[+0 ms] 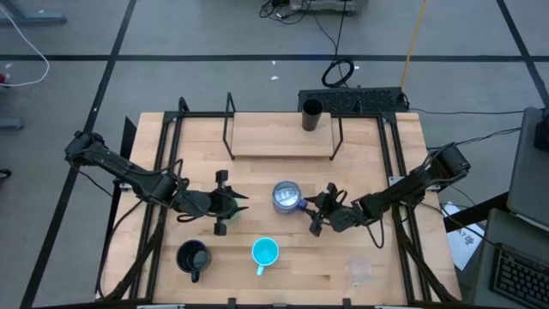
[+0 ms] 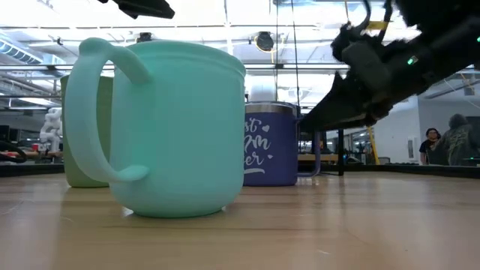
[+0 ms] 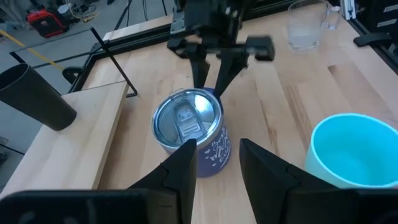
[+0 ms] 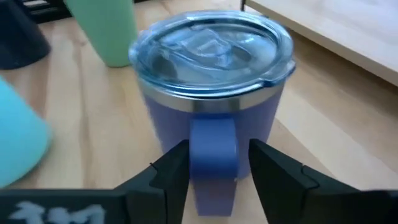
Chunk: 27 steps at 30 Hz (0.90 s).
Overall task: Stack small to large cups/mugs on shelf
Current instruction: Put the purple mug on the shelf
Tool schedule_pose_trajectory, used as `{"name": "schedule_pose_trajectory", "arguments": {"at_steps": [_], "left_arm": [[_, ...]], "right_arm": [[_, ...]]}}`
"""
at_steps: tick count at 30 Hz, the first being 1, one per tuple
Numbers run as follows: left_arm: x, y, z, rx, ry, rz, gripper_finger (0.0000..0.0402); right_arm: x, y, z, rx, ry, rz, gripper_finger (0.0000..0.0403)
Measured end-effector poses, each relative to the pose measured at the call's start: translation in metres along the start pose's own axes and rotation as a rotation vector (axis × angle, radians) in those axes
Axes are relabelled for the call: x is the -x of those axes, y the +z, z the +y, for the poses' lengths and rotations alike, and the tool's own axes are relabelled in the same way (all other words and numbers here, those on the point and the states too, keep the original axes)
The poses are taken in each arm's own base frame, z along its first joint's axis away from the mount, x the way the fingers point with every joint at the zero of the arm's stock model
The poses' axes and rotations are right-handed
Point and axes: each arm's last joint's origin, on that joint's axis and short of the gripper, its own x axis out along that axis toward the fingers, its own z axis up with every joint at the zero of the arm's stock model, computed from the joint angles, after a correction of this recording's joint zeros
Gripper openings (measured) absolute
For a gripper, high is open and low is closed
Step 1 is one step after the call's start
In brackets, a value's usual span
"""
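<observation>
while right fingers straddle the blue-purple mug's handle.

**Hidden and cut off**

In the low view the cyan mug hides most of the green cup and part of the purple mug. From above, the clear cup is barely discernible.

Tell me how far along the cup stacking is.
Early. Only the dark tumbler stands on the shelf. In hand: the right pincer straddles the blue-purple mug's handle, fingers either side, not visibly clamped. The left pincer is empty. Green cup, cyan mug, black mug and clear cup wait on the table.
</observation>
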Motion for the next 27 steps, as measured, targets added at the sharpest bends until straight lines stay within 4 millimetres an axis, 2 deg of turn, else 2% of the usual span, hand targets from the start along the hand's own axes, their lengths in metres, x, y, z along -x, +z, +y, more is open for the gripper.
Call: {"name": "schedule_pose_trajectory", "arguments": {"at_steps": [7, 10, 18, 27], "left_arm": [[0.0, 0.0002, 0.0, -0.008, 0.0, -0.002, 0.0124], [0.0, 0.0002, 0.0, -0.011, 0.0, -0.002, 0.0124], [0.0, 0.0002, 0.0, -0.01, 0.0, -0.002, 0.0124], [0.0, 0.0001, 0.0, -0.01, 0.0, -0.001, 0.0124]], "right_arm": [[-0.0058, -0.0009, -0.003, -0.023, -0.017, -0.003, 0.018], [-0.0071, 0.0002, -0.0046, -0.029, -0.024, -0.005, 0.0164], [-0.0079, 0.0003, -0.0056, -0.009, -0.029, -0.002, 0.0082], [-0.0079, 0.0026, -0.0041, -0.034, -0.015, -0.023, 0.0087]]}}
